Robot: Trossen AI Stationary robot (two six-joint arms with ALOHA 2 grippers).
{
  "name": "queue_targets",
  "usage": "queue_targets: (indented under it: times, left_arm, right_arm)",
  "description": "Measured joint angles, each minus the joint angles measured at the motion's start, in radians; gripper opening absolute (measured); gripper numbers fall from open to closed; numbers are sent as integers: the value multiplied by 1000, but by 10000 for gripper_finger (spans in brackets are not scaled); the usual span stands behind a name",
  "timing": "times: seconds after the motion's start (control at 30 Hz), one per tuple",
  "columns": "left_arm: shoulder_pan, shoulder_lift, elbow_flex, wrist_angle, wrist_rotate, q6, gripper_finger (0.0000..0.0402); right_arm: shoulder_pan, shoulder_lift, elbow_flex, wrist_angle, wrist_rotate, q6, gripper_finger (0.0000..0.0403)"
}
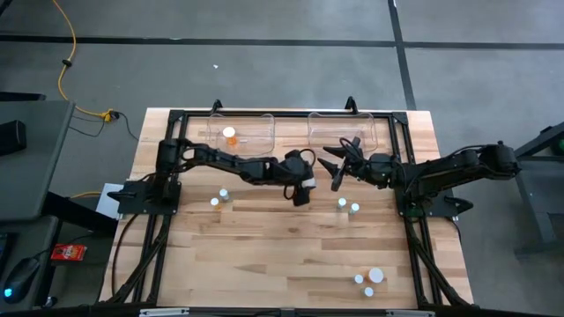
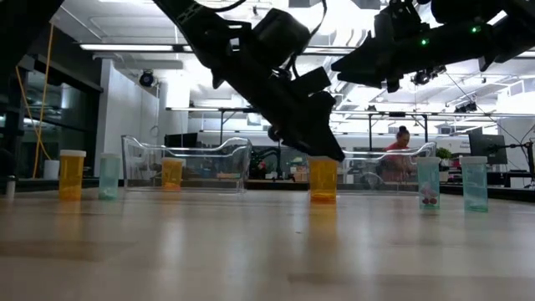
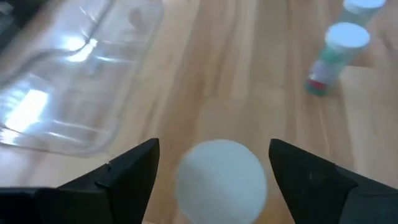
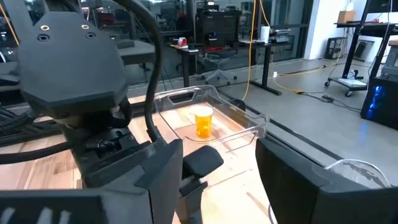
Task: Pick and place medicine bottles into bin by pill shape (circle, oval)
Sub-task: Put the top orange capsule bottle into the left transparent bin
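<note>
The left gripper (image 3: 211, 177) is sitting spread wide over the middle of the table (image 1: 264, 255), and a white-capped bottle (image 3: 221, 180) is standing right between its two fingers (image 3: 124, 177). From the wrist camera I'm seeing daylight on both sides of the cap, so the fingers aren't pinching it; they're just straddling it. In the low view the same orange bottle (image 2: 323, 180) is standing upright on the wood just under the tip of that arm.

The right gripper (image 1: 339, 167) is hanging in the air near the right clear bin (image 1: 342, 129), just across from the left one, with its fingers (image 4: 298, 180) parted and nothing between them. It isn't touching anything that I can see.

Where the rest is sitting: one orange bottle (image 1: 229, 135) is already inside the left clear bin (image 1: 240, 129) at the back of the table. Two small bottles (image 1: 218, 197) are standing on the left side of the table, a teal pair (image 1: 348, 207) is just right of centre near the left gripper, and three more (image 1: 370, 282) are clustered at the front right corner. The wrist camera is catching one of the teal ones (image 3: 333, 59) with something red at its bottom.

As for labels or writing, I can't read any on the bottles or bins.

A person (image 2: 399, 150) is sitting way back in the room behind the table.
</note>
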Motion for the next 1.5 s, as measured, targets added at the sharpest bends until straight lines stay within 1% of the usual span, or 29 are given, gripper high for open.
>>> queue_targets:
  times: [0.1, 0.27, 0.53, 0.73, 0.93, 1.07, 1.17, 1.27, 1.43, 1.5]
  left_arm:
    - [11, 0, 0, -31, 50, -28, 294]
    - [17, 0, 0, -91, 58, -28, 294]
    - [15, 0, 0, -63, 97, -9, 288]
    - [15, 0, 0, -59, 70, -9, 250]
    - [15, 0, 0, -59, 105, -9, 206]
    - [15, -14, 0, -78, 127, 0, 189]
    - [18, -70, 0, -150, 135, 10, 191]
    - [23, -159, 0, -296, 136, 15, 197]
    - [19, -376, 0, -567, 132, 17, 197]
    - [12, -474, 0, -644, 96, 17, 197]
  right_arm:
    - [0, 0, 0, -4, 0, 0, 197]
    - [0, 0, 0, -4, 0, 3, 197]
    - [0, 0, 0, -4, 0, 19, 197]
    - [0, 0, 0, -4, 0, 19, 197]
    - [0, 0, 0, -5, 0, 19, 197]
    - [0, 0, 0, -11, 0, 19, 197]
    - [0, 0, 0, -12, 0, 19, 197]
    - [0, 0, 0, -12, 0, 19, 197]
    - [0, 0, 0, -23, 0, 19, 197]
    - [0, 0, 0, -26, 0, 19, 197]
